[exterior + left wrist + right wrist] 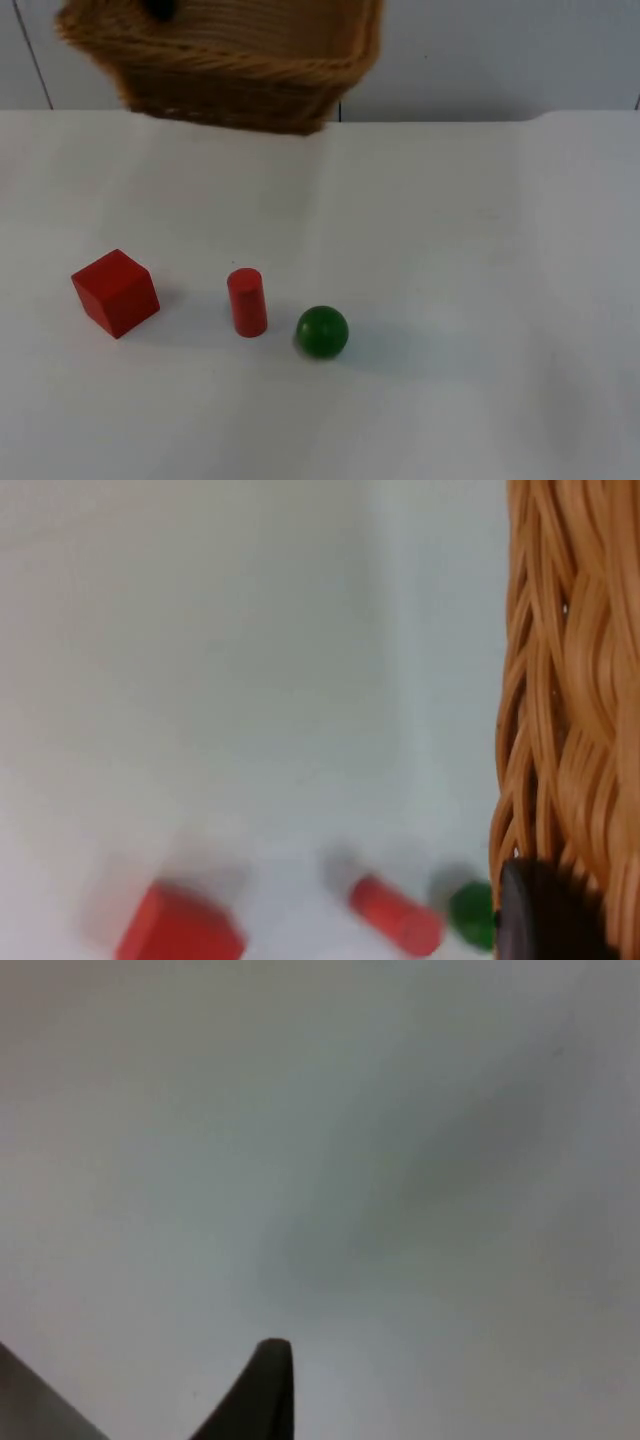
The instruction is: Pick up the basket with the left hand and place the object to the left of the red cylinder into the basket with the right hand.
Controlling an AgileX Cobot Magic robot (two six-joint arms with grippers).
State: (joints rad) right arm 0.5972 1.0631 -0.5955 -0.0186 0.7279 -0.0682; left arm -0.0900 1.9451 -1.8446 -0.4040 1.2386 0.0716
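Left gripper (535, 920) clamps wicker; right gripper (265, 1380) hangs over bare surface.

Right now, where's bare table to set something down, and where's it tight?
Bare table lies right of the ball, and in the wide strip between the raised basket and the row of objects. It is crowded along the row: cube, cylinder and ball, with the cylinder and ball nearly touching. The cube-cylinder gap is wider.

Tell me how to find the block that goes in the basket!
Look at the white table, where three toys sit in a row. The red cube is the one at the picture's left end, beside the upright red cylinder. It alone has flat sides and corners; the green ball is round.
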